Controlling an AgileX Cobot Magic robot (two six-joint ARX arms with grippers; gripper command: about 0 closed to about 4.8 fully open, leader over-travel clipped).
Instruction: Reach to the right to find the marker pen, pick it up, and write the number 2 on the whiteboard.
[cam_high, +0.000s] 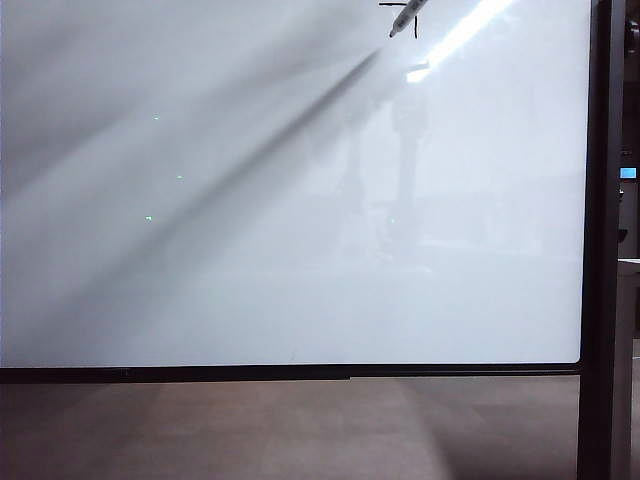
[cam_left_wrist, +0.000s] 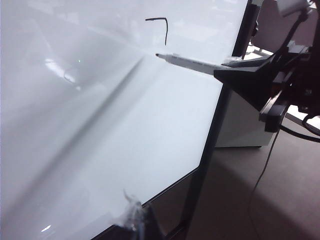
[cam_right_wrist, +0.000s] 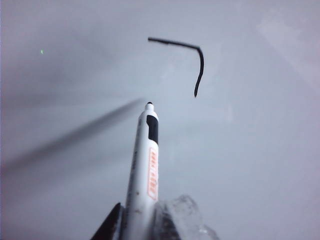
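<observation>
The jaws of the right gripper (cam_right_wrist: 142, 222) are closed narrowly around the lower barrel of the marker pen (cam_right_wrist: 145, 165), which points away from the wrist toward the whiteboard (cam_high: 250, 250). The pen tip sits just beside the end of a partly drawn number 2 (cam_right_wrist: 192, 57): so far only a top stroke and a short downward stroke, near the board's upper edge in the exterior view. Whether the tip touches the board cannot be told.

The left gripper (cam_left_wrist: 132, 215) hangs low in front of the board, well apart from the pen; only its taped fingertips show, and whether its jaws are open or closed cannot be told.

The pen looks light, stiff and smooth, so it may twist or slide under writing pressure. A firm hold on the barrel's rear half, as here, seems right, keeping the tip clear. The glossy board likely offers little friction.
</observation>
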